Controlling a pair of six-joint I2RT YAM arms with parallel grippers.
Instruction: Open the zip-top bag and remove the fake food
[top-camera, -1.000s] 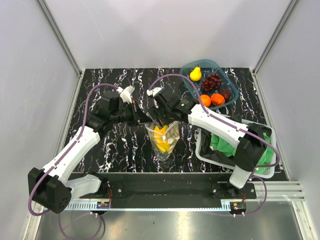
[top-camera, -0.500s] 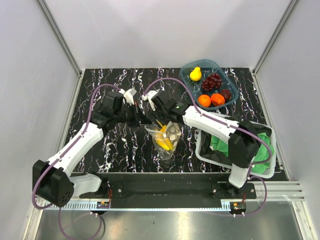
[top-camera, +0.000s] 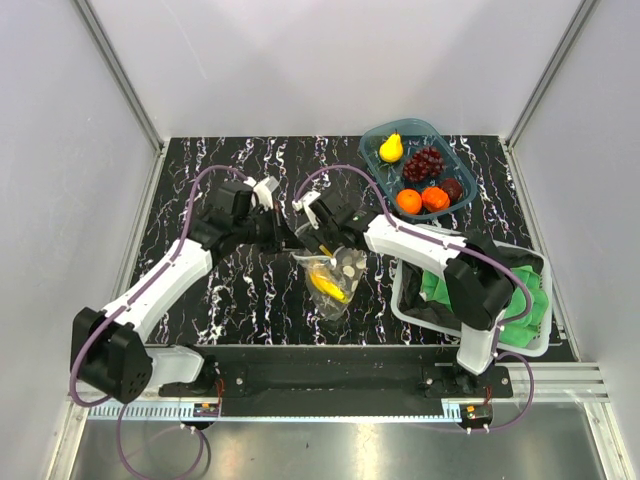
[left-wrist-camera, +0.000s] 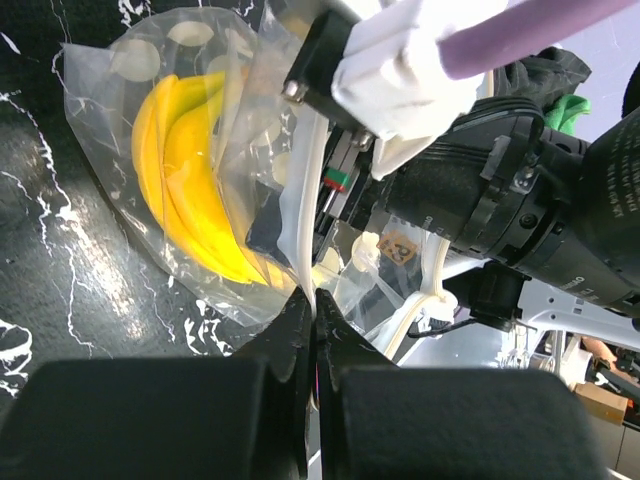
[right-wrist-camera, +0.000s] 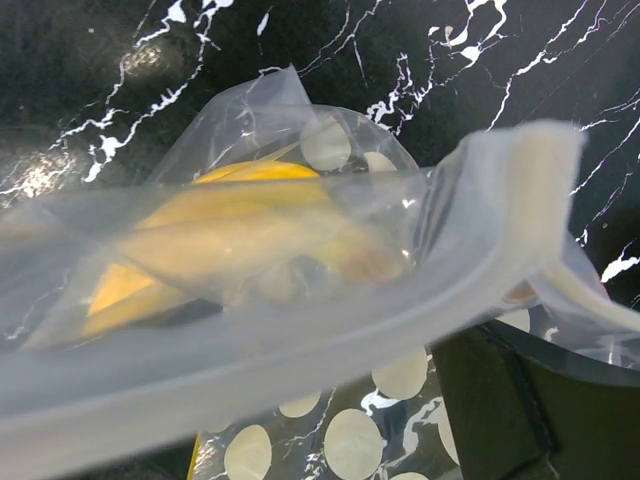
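The zip-top bag (top-camera: 335, 283) is clear with pale dots and hangs between my two grippers above the dark marbled table. A yellow banana bunch (top-camera: 328, 281) lies inside it, and it also shows in the left wrist view (left-wrist-camera: 185, 190) and the right wrist view (right-wrist-camera: 240, 235). My left gripper (top-camera: 291, 237) is shut on the bag's white zip strip (left-wrist-camera: 304, 215). My right gripper (top-camera: 319, 241) holds the other lip of the bag's mouth (right-wrist-camera: 330, 330). Only one of its fingers (right-wrist-camera: 505, 405) shows.
A translucent blue tub (top-camera: 376, 170) at the back right holds a yellow pear (top-camera: 391, 148), dark grapes (top-camera: 424, 162) and orange fruits (top-camera: 422, 200). A white basket (top-camera: 405, 300) with a green cloth (top-camera: 446, 290) stands at the right, by the right arm.
Both grippers have moved down with the bag's mouth. The bag has tilted and the bananas lie lower and flatter in it.
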